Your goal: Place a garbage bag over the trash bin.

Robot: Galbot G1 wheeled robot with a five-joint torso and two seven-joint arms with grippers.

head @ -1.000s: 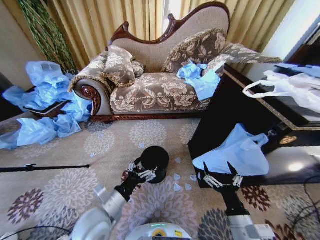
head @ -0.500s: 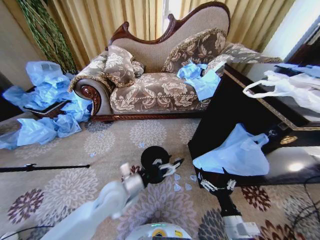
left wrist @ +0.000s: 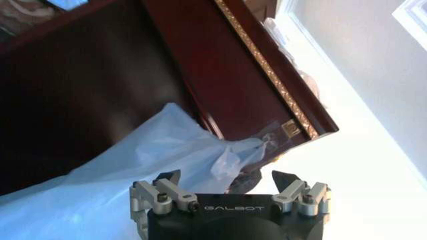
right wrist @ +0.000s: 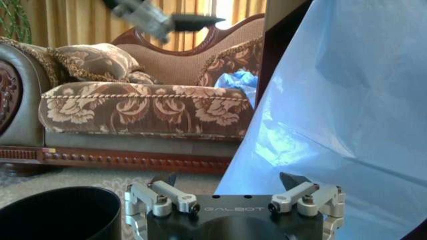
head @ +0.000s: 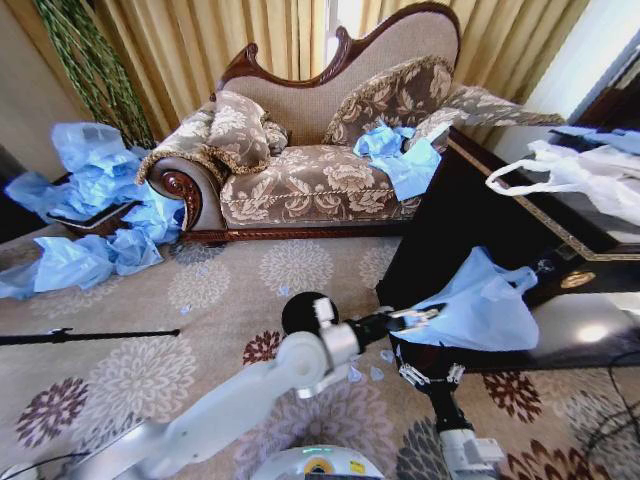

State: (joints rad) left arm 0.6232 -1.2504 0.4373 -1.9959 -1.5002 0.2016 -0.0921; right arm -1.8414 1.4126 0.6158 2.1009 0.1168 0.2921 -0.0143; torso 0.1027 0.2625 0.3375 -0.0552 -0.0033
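Garbage bag (head: 478,305) droops off the dark surface (head: 600,335), just ahead of the left gripper (head: 428,313), jaws wide and empty; pinch one loose edge. Right gripper (head: 428,375) waits below, open.

Garbage bag (head: 478,308): light-blue, thin, translucent, crumpled, hanging against the dark desk (head: 560,330), one corner fastened near the desk's edge. Trash bin (head: 300,311): small, glossy black, cylindrical, upright on the floral carpet (head: 150,370), mouth open, near the desk.
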